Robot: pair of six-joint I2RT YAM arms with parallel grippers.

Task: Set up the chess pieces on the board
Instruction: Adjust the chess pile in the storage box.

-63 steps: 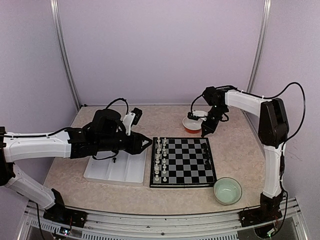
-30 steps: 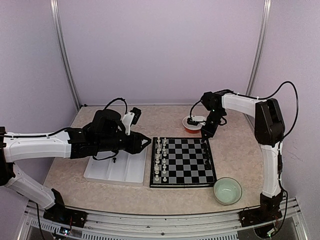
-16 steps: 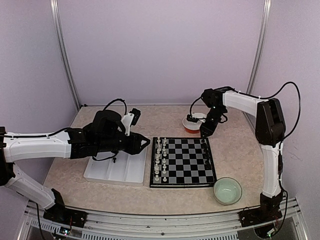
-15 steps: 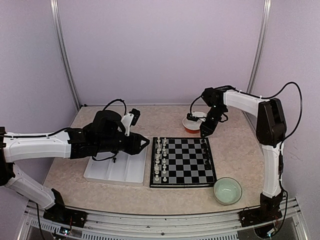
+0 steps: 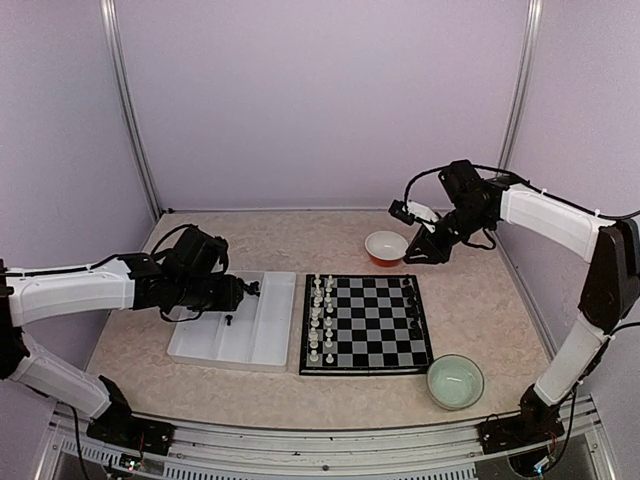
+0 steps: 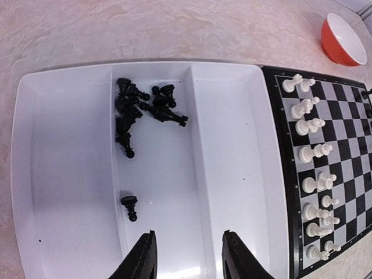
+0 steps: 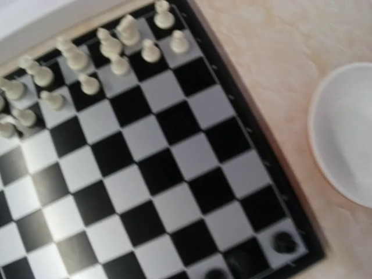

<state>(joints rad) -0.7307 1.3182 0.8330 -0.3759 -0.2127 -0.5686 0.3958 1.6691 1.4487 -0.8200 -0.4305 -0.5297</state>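
Observation:
The board (image 5: 370, 325) lies at the table's middle. White chess pieces (image 5: 318, 320) fill its left files, also seen in the left wrist view (image 6: 308, 154) and the right wrist view (image 7: 119, 43). A few black pieces (image 5: 409, 295) stand at its far right corner (image 7: 283, 241). More black pieces (image 6: 139, 107) lie heaped in the middle compartment of the white tray (image 6: 226, 174), with one (image 6: 129, 206) lying apart. My left gripper (image 6: 189, 256) hovers open and empty over the tray. My right gripper (image 5: 412, 256) hangs beside the orange bowl; its fingers are out of the wrist view.
The orange bowl (image 5: 385, 247) with a white inside (image 7: 349, 133) stands behind the board's far right corner. A pale green bowl (image 5: 455, 381) sits at the near right. The tray (image 5: 265, 340) lies against the board's left edge.
My left arm has pulled back leftward from the board's edge to above the tray. My right arm has lifted off the board's far right corner.

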